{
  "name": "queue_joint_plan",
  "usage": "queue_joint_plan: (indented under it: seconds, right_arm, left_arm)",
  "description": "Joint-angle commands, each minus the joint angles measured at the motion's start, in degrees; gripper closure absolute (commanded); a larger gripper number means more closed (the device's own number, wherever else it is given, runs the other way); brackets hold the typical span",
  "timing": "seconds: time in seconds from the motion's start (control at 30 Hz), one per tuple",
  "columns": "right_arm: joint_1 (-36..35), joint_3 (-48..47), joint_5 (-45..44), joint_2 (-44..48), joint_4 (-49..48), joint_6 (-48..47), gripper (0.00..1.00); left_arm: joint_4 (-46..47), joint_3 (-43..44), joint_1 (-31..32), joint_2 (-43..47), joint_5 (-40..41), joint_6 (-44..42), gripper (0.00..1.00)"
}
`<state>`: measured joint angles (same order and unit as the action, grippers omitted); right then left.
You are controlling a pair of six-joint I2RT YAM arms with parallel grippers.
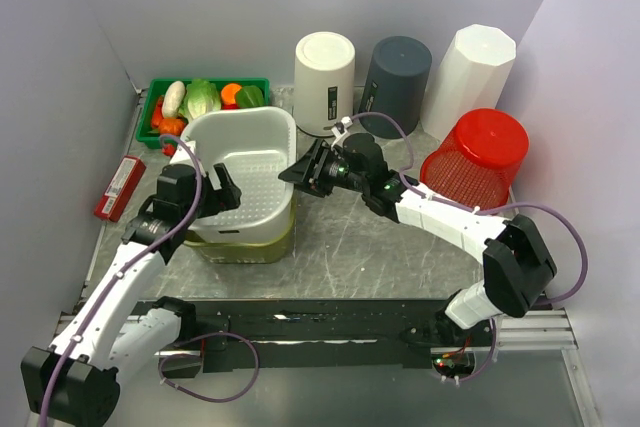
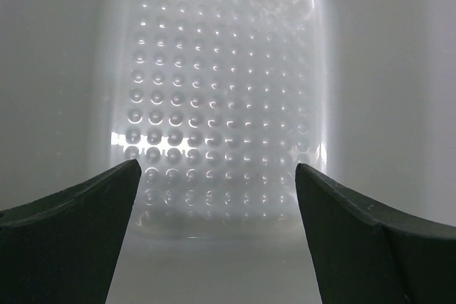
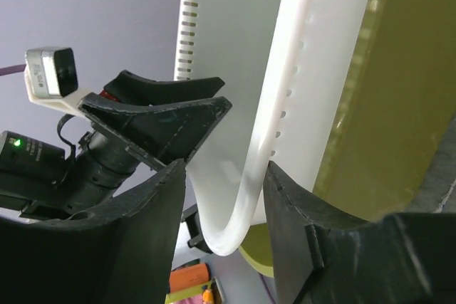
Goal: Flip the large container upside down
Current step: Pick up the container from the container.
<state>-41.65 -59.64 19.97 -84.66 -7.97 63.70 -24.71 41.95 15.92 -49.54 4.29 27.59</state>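
- Top external view: the table [image 1: 340,247] lies under both claws, a grey marbled top.
- The large white container [image 1: 240,115] sits between the two claws, mouth up, nested in an olive tub [image 1: 245,247]. Its floor is dimpled and its upper wall has rows of slots.
- A red mesh basket [image 1: 478,155] stands mouth down behind the right claw [image 1: 296,172], beside that arm's forearm.
- Three more bins stand upside down beyond the right claw: a white faceted bin [image 1: 470,65], a dark grey bin [image 1: 398,72] and a white round bin [image 1: 325,77].
- A green tray [image 1: 210,83] of vegetables lies beyond the left claw [image 1: 208,175], against the back wall.
- A red packet [image 1: 120,187] lies flat on the outer side of the left claw, near the side wall.
- The left claw is released, its fingers spread wide at the container's left wall. Its wrist view shows only the dimpled floor between them.
- The right claw straddles the container's right rim, one finger inside and one outside. The wrist view shows the rim filling the gap between them, with the olive tub just outside; I cannot tell whether it is clenched or only loose around the rim.
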Motion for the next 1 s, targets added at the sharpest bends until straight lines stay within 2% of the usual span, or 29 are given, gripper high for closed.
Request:
queue_joint_plan:
  seconds: [0.0, 0.23, 0.43, 0.6, 0.8, 0.97]
  right_arm:
    - [-0.5, -2.9, -1.1, -0.4, -6.3, 2.2, 0.45]
    - [-1.9, -4.1, -1.9, -3.3, -6.4, 5.3, 0.45]
    - [-2.2, -2.4, -5.5, -3.2, -7.9, 7.2, 0.54]
    - [-2.3, -2.5, -5.2, -3.9, -9.9, 7.8, 0.63]
    - [-2.7, -3.0, -5.4, -4.8, -10.8, 7.4, 0.61]
    - [-4.1, -1.7, -9.8, -4.2, -12.9, 7.8, 0.63]
  left_arm:
    - [1.8, 1.5, -0.2, -0.6, -2.8, -1.4, 0.03]
    - [2.2, 1.5, -0.2, -1.7, -5.3, -2.1, 0.03]
    - [2.4, 1.6, -0.2, -2.5, -7.3, -2.5, 0.03]
    - [2.6, 1.6, -0.2, -3.0, -8.8, -2.8, 0.02]
    - [3.3, 1.5, -0.2, -4.1, -12.1, -3.3, 0.01]
    - [4.1, 1.5, -0.2, -4.9, -16.5, -4.0, 0.02]
